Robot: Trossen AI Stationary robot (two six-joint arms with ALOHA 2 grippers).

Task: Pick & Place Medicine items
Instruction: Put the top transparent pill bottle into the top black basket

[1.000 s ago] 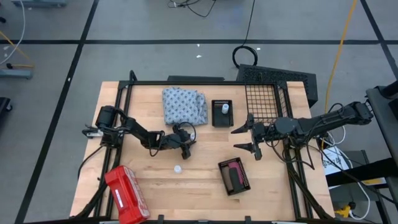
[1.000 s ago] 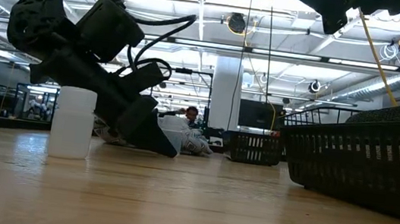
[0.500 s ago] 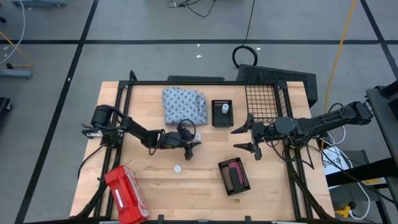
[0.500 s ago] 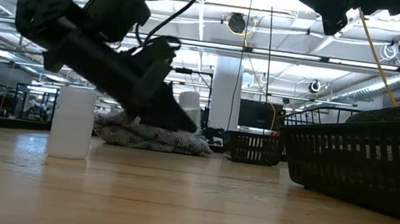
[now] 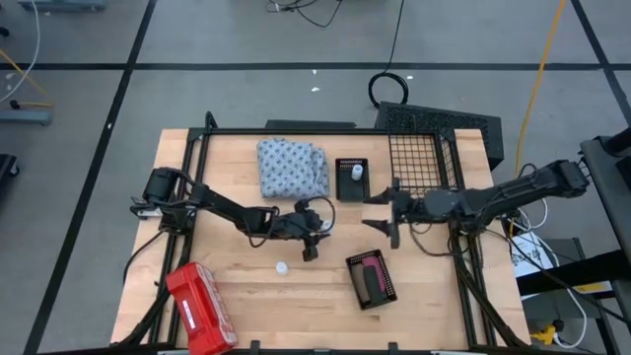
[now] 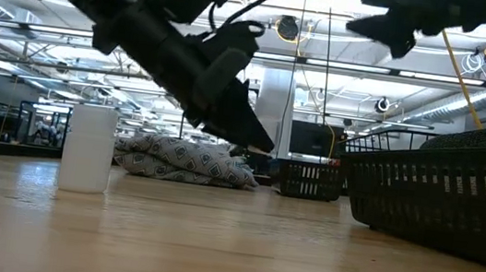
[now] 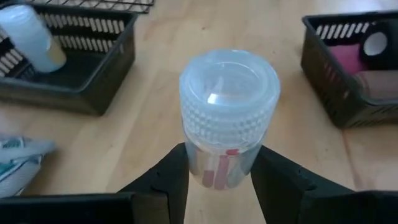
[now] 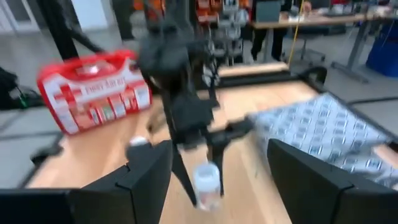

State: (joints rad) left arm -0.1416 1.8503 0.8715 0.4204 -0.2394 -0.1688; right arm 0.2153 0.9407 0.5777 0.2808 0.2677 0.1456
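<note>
Two grippers over the desk. Left gripper raised clear of the wood, near the patterned cloth on its side toward the two black baskets, fingers closed on a small white bottle with a pale ribbed cap; the bottle juts forward past the fingertips. Second white bottle stands on the desk, well apart from the cloth, between it and the red case. Third lies in the small basket just beside the cloth. Right gripper hovers near that basket, fingers spread wide, empty.
</note>
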